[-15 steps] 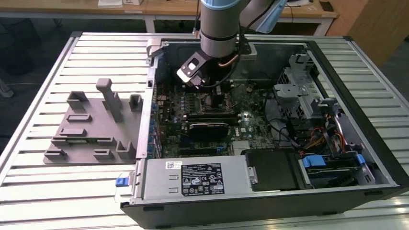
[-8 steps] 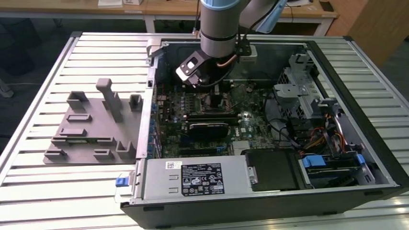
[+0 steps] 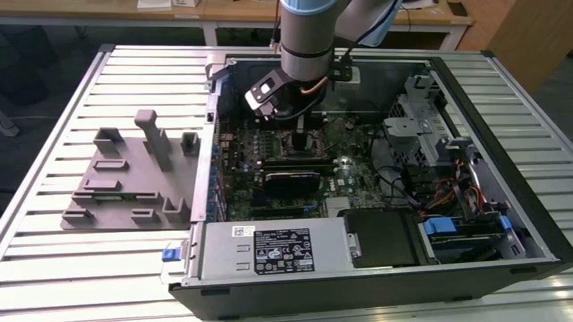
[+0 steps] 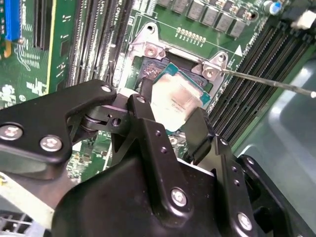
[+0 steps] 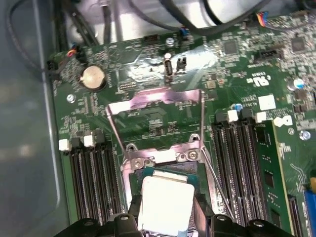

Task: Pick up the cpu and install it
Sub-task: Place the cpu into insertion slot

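As the pincer (image 4: 172,104) clasps it, the cpu (image 4: 178,95) — silver-topped — overlies its socket (image 4: 147,48).

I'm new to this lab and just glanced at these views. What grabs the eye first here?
The robot arm reaches into the open computer case in the middle of the exterior view. In the first wrist view, the gripper holds the shiny cpu at the socket, its retention frame flipped up. A grey fixture sits on the exterior view's left.
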Tool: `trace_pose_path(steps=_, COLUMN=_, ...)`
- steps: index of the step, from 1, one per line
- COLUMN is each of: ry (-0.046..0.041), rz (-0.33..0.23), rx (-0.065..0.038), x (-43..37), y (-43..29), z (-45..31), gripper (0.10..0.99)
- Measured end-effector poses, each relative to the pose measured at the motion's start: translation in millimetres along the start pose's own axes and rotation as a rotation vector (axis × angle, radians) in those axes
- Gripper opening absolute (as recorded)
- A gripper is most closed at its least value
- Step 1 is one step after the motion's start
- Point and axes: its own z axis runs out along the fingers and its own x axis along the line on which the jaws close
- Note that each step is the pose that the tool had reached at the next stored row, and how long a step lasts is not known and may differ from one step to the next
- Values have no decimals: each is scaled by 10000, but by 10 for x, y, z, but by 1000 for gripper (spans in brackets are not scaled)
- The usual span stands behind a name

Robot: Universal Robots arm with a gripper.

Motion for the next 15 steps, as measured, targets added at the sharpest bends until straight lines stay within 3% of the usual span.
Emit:
trace_pose_path(steps=9, ry=-42, rz=1442, rx=-55, x=-1, y=-1, z=16, gripper=533)
trace_pose_path(steps=13, ry=4, rz=1771, rx=-54, x=0, y=-2, z=17, gripper=533)
trace_pose_path(steps=15, ry=76, rz=1847, rx=-37, x=1, y=-4, z=17, gripper=533)
